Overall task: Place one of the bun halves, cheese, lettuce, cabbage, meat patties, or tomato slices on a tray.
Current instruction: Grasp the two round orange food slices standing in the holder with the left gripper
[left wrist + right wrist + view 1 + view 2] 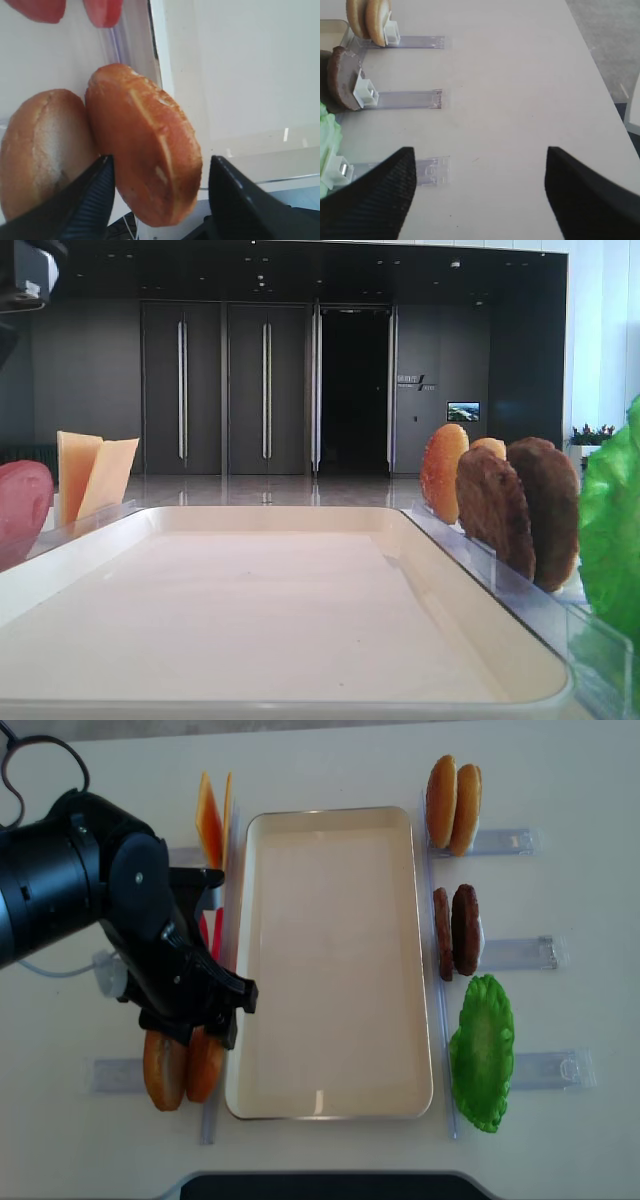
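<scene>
The left pincer (pixel 160 200) stands spread, its two dark fingers (pixel 90 195) either side of a bun half (pixel 145 145) that stands on edge. In the wrist view the inner bun sits between the fingers with open space toward the finger on the tray side, while the other finger lies across the seam where this bun meets its neighbour (pixel 42 150). Nothing is pinched yet, as far as that close view lets me judge.

From above, the left pincer (pixel 195 1015) hangs directly over the pair of buns (pixel 185 1068) at the near left corner of the tray (pixel 330 1100), on the worktop (pixel 560 1120). The buns stand upright in a clear rack (pixel 115 1072), faces parallel to the tray's long side, so the thin axis of each disc runs across the jaws. That is the relation the grasp turns on: the fingers must close across the thickness of the inner bun, the one just beside the tray rim, without catching its neighbour.

The left arm is plainly the nearer one. The right pincer (pixel 480 195) is also spread and holds nothing, over bare worktop well apart from the racks on the right with their buns (pixel 370 20), patties (pixel 342 77) and lettuce (pixel 327 145).

The tray itself lies just to the right of the held-over bun, so the carry should be short.
</scene>
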You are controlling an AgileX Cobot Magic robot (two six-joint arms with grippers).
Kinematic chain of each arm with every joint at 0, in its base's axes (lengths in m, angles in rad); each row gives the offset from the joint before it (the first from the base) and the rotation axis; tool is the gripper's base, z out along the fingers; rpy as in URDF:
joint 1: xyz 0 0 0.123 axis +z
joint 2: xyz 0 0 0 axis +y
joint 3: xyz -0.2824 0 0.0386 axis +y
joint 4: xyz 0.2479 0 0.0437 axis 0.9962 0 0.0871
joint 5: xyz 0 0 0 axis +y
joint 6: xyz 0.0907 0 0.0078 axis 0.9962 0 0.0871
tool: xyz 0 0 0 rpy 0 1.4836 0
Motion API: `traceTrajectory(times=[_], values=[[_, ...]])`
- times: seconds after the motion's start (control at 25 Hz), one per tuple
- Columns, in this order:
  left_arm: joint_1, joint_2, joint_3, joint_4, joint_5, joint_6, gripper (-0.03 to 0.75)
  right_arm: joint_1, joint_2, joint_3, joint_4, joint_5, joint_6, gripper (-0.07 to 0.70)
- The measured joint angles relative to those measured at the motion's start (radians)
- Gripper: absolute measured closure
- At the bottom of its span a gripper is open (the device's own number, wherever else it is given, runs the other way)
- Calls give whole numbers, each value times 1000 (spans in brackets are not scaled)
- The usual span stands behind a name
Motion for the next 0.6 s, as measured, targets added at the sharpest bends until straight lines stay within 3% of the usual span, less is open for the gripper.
traceTrajectory(times=[0.6], values=[[0,24,0,11,18,-3,261,0,0,0,0,0,0,94]])
